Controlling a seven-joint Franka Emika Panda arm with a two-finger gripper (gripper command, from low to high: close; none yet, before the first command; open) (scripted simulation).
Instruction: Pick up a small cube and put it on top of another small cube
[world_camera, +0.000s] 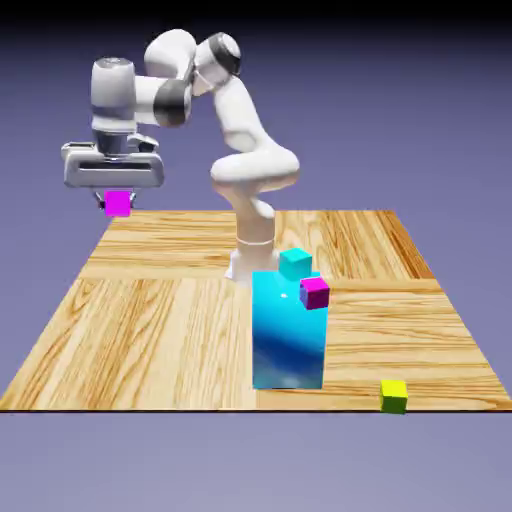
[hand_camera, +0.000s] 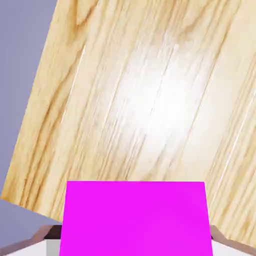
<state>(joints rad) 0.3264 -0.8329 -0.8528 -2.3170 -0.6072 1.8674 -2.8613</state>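
Magenta cube (world_camera: 118, 203) held between the closed jaws of the gripper (world_camera: 116, 205), lifted above the table (world_camera: 150, 300) near its far corner at the exterior view's left, yellow-green cube (world_camera: 394, 396) well apart at the near edge, tall cyan block (world_camera: 289, 335) between

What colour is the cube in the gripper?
Magenta cube, held in the gripper; clearest in the hand view.
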